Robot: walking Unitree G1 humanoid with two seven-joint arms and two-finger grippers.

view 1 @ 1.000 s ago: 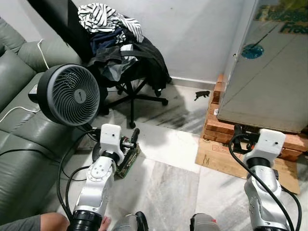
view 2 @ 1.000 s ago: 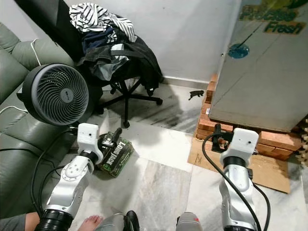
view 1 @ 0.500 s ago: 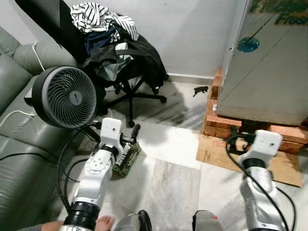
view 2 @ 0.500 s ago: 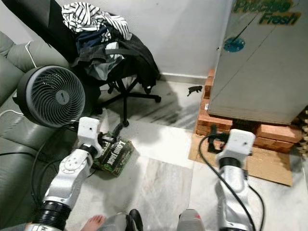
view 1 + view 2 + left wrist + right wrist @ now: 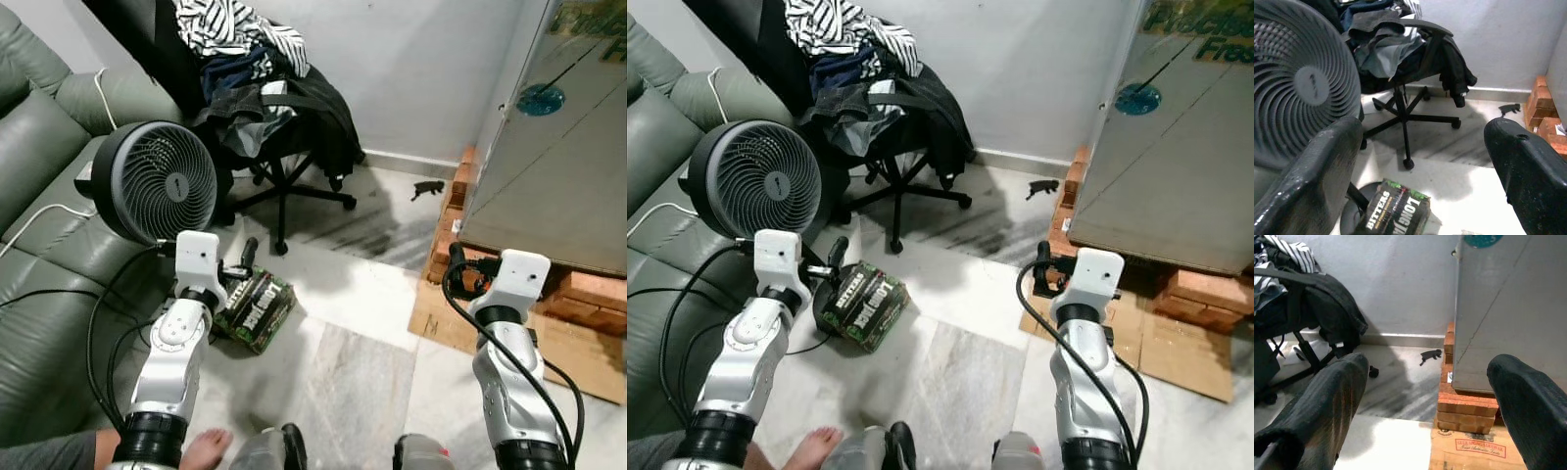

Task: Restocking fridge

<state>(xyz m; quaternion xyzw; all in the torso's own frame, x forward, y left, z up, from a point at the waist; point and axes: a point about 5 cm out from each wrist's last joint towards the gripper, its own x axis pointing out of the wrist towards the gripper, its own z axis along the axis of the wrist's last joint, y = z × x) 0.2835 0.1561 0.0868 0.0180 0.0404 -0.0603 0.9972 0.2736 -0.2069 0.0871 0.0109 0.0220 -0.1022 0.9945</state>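
Against the views of a second before, the whole scene is shifted to the right and the fridge (image 5: 1176, 157) is pushed toward the right edge. This is read as a turn of the head camera to the left, not as a move of the things. The turn is judged to favour the pack on the floor, so the fetching step appears barely begun.

The fridge is seen closed, raised on bricks (image 5: 1195, 289) over cardboard (image 5: 1161, 348), at the far right; nothing of its inside is shown. At the far left a sofa (image 5: 34, 284) is seen, with a round fan (image 5: 162, 181) before it and an office chair (image 5: 887, 108) heaped with clothes behind.

The dark green pack of cans (image 5: 860, 304) is lying on the floor, near the fan's base, still wrapped and unopened.

The left end effector (image 5: 1420, 161) is held spread just above and beside the pack, touching nothing. The right end effector (image 5: 1430, 396) is likewise spread and empty, pointed toward the bricks.
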